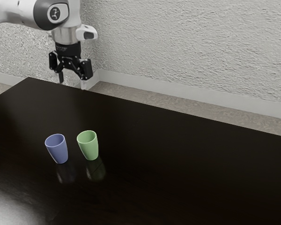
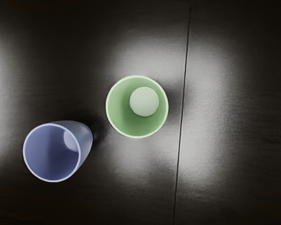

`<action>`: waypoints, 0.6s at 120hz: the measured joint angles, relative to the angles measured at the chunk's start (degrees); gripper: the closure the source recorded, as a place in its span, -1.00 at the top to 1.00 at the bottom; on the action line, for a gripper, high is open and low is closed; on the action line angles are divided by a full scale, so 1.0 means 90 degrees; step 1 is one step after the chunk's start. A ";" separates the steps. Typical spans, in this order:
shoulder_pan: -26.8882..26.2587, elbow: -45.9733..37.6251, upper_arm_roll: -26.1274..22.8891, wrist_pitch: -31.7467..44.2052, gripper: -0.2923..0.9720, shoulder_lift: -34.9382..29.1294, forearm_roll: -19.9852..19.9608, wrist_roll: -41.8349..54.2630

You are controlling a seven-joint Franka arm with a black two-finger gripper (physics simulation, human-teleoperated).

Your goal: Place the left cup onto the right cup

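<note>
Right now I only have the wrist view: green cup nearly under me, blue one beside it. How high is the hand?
Observer: High. In the exterior view the gripper hangs well above both cups, touching nothing.
Operator: Open or shut?
Observer: The fingers are open, with nothing between them.
Operator: The blue cup looks tipped from here. Is it?
Observer: No. The blue cup stands upright on the table, a little apart from the green cup.
</note>
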 joint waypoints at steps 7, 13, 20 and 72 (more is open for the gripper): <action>0.0010 0.0002 0.0001 0.0099 0.54 -0.0010 0.0003 0.0001; 0.0011 -0.0013 0.0006 0.0162 0.54 -0.0029 0.0005 0.0008; -0.0029 -0.0147 0.0064 0.0262 0.54 -0.0030 0.0046 0.0025; 0.0004 -0.1814 0.0499 0.1896 0.54 -0.0031 0.0392 0.0710</action>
